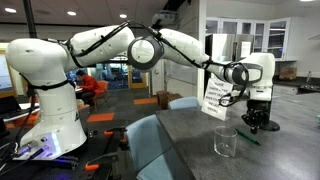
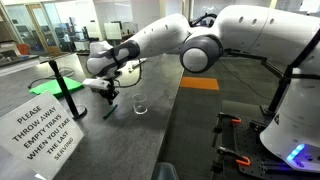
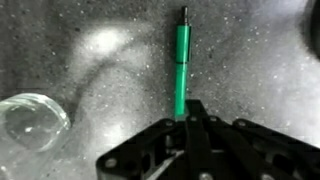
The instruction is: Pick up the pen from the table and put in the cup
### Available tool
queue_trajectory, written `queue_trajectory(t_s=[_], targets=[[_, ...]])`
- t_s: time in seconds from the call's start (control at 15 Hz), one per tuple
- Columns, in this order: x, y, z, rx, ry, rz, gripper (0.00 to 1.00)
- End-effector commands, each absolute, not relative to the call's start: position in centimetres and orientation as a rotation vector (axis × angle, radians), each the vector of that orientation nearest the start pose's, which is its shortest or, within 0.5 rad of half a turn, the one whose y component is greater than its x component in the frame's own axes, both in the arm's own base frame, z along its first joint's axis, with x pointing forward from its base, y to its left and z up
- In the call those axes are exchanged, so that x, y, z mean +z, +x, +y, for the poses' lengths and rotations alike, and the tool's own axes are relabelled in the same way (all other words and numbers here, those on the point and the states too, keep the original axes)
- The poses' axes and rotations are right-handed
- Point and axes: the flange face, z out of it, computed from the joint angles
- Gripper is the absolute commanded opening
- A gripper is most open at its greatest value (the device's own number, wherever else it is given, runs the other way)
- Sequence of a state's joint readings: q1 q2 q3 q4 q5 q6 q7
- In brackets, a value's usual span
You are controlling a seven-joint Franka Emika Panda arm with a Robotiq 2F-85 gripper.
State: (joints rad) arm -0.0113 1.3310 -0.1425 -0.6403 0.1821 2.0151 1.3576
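End effector (image 3: 190, 118) sits at 6 o'clock in the wrist view, nearest the camera. Its jaws are narrow and shut on nothing, above the near end of the pen (image 3: 181, 60). The green barrel runs straight out from beside the fingertips toward 12 o'clock, with the dark tip at the far end. The pen is lying on the surface (image 3: 100, 60).

Cup (image 3: 30, 120) is at 8 o'clock in the wrist frame, clear and rim up, apart from the pen and not touching the end effector. The surface beyond it is grey and speckled.

In an exterior view, the cup (image 1: 225, 141) stands upright on the surface (image 1: 190, 135) nearest the camera. The end effector (image 1: 258, 124) is near it at the cup's 2 o'clock, pointing down. A thin green streak of pen (image 1: 247, 137) shows low between the two, lying on the surface. A white sign (image 1: 216, 98) stands behind at the end effector's 10 o'clock.

In an exterior view, the sign (image 2: 45, 128) is closest, at 7 o'clock. The end effector (image 2: 108, 97) is past it, low over the surface (image 2: 150, 140), with the cup (image 2: 140, 104) at its 3 o'clock, near but apart. The arm (image 2: 200, 45) stretches back toward 2 o'clock.
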Motion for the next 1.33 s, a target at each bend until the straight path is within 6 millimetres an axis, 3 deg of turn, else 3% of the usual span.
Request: queue_trajectory(t_s=[0.0, 0.4, 0.53, 0.73, 1.0, 1.27], targets=[[16.0, 80.4, -5.3, -0.014, -2.309, 2.066, 0.27], [14.4, 80.0, -5.2, 0.005, -2.317, 2.084, 0.67], [14.0, 80.0, -5.2, 0.007, -2.319, 2.091, 0.64], [13.4, 79.8, -5.2, 0.022, -2.324, 2.096, 0.3], [12.8, 79.7, -5.2, 0.012, -2.33, 2.099, 0.0], [13.5, 80.0, -5.7, -0.015, -2.318, 2.091, 0.03]])
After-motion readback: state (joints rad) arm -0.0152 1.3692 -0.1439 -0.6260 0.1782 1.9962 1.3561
